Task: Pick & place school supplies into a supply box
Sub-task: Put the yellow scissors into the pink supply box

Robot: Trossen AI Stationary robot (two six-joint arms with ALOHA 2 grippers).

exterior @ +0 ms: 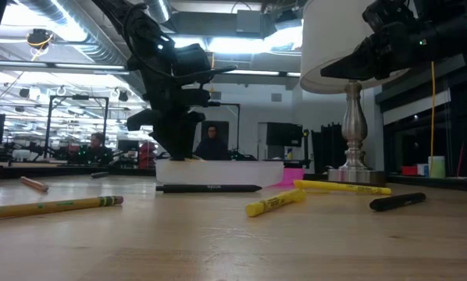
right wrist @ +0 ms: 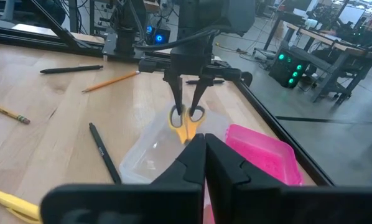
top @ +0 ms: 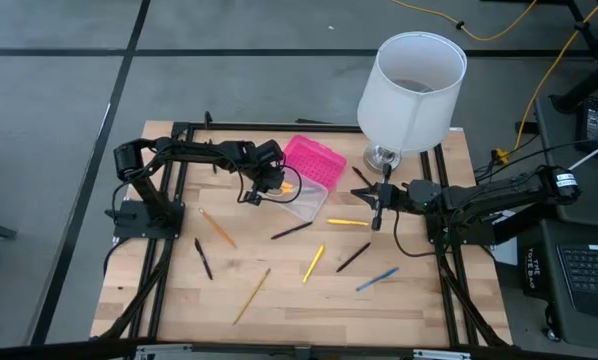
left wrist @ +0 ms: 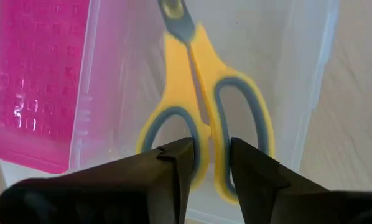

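Observation:
The supply box lies open at the table's far middle, its pink half (top: 314, 160) beside its clear half (top: 306, 203). Yellow-handled scissors (left wrist: 201, 93) lie flat inside the clear half. My left gripper (left wrist: 211, 155) points down over the scissors' handle loops (right wrist: 186, 124). It is open, with a fingertip on either side of the place where the two loops meet. My right gripper (right wrist: 204, 146) is shut and empty, held level above the table (top: 377, 205) near the lamp's foot. Pens and pencils lie loose on the wood.
A white lamp (top: 409, 90) stands at the far right beside the box. Loose on the table lie a black pen (top: 291, 231), a yellow pencil (top: 347, 222), a yellow marker (top: 313, 263), a blue pen (top: 377, 279), a tan pencil (top: 251, 296) and another black pen (top: 203, 258).

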